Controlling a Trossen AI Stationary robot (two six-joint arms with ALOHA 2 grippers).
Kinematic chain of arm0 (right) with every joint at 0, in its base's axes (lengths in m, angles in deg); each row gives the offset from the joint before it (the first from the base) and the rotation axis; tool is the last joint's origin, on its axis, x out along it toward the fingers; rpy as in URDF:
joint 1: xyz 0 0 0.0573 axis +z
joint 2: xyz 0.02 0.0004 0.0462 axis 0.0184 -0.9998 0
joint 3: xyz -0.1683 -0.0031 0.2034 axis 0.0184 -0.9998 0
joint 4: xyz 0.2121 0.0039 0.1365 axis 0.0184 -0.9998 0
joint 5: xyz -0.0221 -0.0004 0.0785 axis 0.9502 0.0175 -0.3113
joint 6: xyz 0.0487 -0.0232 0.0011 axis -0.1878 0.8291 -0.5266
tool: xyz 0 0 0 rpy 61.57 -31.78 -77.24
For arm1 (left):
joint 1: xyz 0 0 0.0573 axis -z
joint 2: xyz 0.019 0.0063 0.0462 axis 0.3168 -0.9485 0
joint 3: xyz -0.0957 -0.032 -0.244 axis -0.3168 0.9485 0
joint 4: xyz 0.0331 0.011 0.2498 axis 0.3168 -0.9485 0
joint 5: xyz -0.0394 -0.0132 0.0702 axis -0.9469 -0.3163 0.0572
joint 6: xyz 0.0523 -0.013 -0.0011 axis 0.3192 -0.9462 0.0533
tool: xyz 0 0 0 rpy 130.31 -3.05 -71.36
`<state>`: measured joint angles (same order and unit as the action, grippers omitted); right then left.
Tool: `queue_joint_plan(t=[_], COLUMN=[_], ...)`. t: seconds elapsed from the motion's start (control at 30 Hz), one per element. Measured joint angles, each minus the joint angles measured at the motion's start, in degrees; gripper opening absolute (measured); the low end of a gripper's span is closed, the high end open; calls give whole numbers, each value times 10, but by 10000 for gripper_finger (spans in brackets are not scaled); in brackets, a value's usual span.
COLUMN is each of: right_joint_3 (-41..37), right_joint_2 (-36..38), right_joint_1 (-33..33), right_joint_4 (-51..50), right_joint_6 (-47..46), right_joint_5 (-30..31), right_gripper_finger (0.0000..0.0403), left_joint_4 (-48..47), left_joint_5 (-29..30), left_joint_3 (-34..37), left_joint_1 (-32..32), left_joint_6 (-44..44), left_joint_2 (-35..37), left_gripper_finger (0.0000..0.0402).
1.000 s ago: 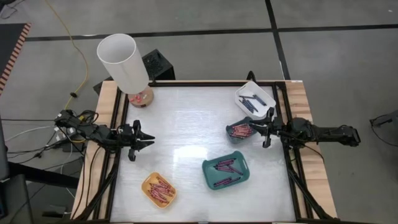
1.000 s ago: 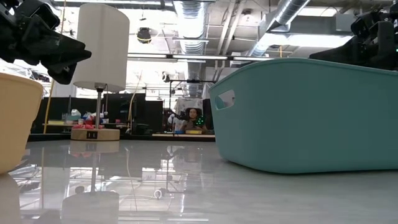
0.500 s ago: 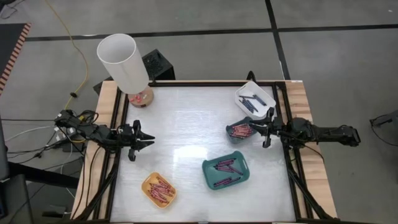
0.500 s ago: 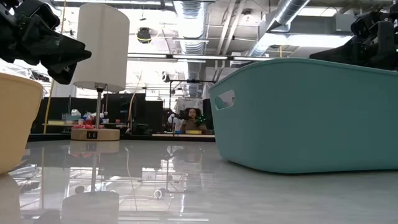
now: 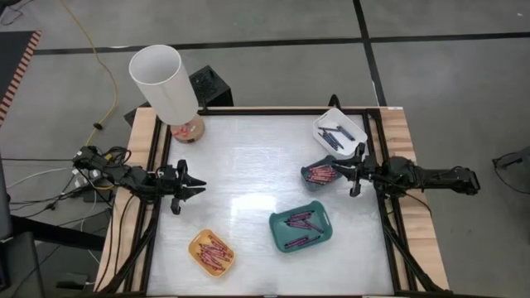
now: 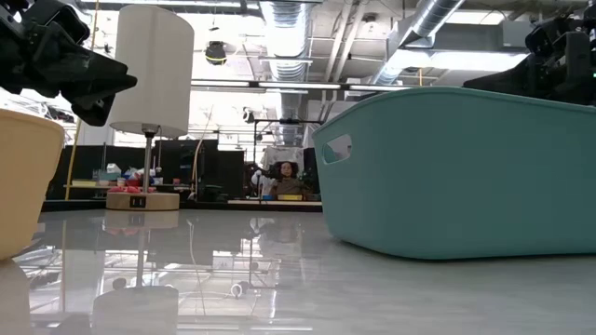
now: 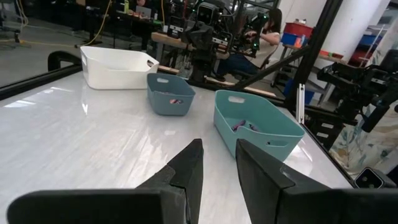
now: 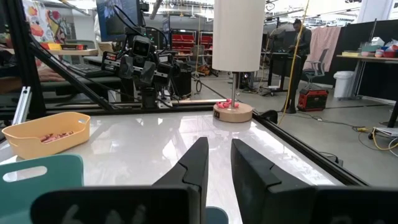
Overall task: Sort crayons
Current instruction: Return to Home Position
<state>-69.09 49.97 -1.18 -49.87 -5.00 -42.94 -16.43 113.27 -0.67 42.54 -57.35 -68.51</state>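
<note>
The crayons lie sorted in trays on the white table. Red and pink ones fill the yellow tray, purple ones the teal tray, red ones the small blue-grey tray, and dark ones the white tray. My left gripper hovers level at the table's left side, open by a narrow gap with nothing between its fingers. My right gripper hovers level at the right side, over the blue-grey tray's right rim, also narrowly open and holding nothing.
A lamp with a tall white shade stands at the far left corner on a round wooden base. A black frame runs along the table's sides. The middle of the table is bare. A person sits far behind the table.
</note>
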Motion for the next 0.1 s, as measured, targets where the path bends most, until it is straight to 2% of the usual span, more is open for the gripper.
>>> queue_joint_plan(t=[0.1], right_joint_3=[0], right_joint_2=[0], right_joint_1=[0], right_joint_4=[0], right_joint_6=[0], right_joint_5=[0], right_gripper_finger=[79], left_joint_4=[0], left_joint_5=[0], left_joint_3=[0], left_joint_1=[0], left_joint_6=[0], left_joint_2=[0], left_gripper_finger=[85])
